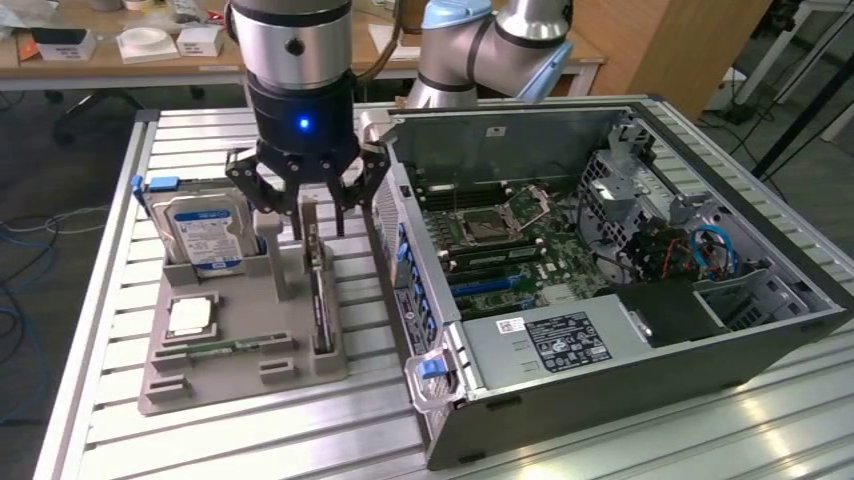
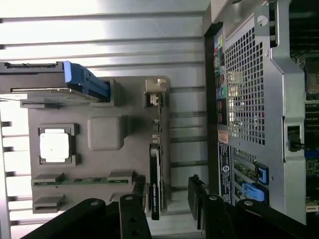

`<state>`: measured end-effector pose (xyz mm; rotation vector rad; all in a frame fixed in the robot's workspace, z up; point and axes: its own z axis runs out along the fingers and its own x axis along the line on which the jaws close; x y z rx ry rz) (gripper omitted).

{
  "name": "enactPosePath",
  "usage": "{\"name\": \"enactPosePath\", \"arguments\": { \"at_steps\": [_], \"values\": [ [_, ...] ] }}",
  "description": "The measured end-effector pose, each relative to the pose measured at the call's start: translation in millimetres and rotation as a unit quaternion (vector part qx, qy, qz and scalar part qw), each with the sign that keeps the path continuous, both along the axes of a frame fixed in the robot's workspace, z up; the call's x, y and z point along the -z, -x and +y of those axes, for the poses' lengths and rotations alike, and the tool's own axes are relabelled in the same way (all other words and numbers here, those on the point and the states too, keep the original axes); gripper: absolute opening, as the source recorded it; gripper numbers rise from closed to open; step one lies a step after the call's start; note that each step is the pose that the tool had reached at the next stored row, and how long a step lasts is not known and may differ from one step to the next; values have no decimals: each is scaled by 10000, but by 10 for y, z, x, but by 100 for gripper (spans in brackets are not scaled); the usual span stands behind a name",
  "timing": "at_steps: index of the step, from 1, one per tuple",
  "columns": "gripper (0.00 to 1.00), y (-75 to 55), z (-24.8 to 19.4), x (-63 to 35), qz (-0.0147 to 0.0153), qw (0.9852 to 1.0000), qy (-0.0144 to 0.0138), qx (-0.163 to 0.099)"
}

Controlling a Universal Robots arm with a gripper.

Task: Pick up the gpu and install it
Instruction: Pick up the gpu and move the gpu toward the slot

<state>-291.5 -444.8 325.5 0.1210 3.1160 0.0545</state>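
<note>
The ribbed aluminium table (image 1: pixel 94 250) runs bare on the exterior view's left, so there is free room on that side. On the exterior view's right lies the big grey metal computer case (image 1: pixel 534 430) (image 2: pixel 249 74), lid off and board exposed, its perforated rear wall a hard edge close to me. Beside it, with a narrow strip of table between, sits the flat grey plastic holder tray (image 1: pixel 227 385) (image 2: pixel 99 104). The silver hard drive with a blue-white label (image 1: pixel 203 235) (image 2: pixel 50 79) stands upright in a slot at the tray's far corner, away from the case. The gpu (image 1: pixel 320 300) (image 2: pixel 155 184), a thin flat card with a black fan housing, stands on its long edge in a slot along the tray's side nearest the case. My black gripper (image 1: pixel 310 215) (image 2: pixel 167 206) hangs just over the card's far end, my fingers (image 2: pixel 132 214) spread wide on either side of its top edge, with a clear gap to the card on each side. A square silver processor chip (image 1: pixel 191 317) (image 2: pixel 54 146) lies flat in its pocket, well apart from me. The narrow green memory stick (image 1: pixel 227 347) (image 2: pixel 84 180) lies in the second slot from the tray's front.
</note>
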Motion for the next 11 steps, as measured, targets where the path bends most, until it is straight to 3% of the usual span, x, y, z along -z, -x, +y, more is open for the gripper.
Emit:
{"name": "enactPosePath", "arguments": {
  "at_steps": [4,11],
  "values": [
    [47,6,-156,74,-1,10000,-1,5],
    [47,-6,-166,201,1,9997,0,229]
  ]
}}
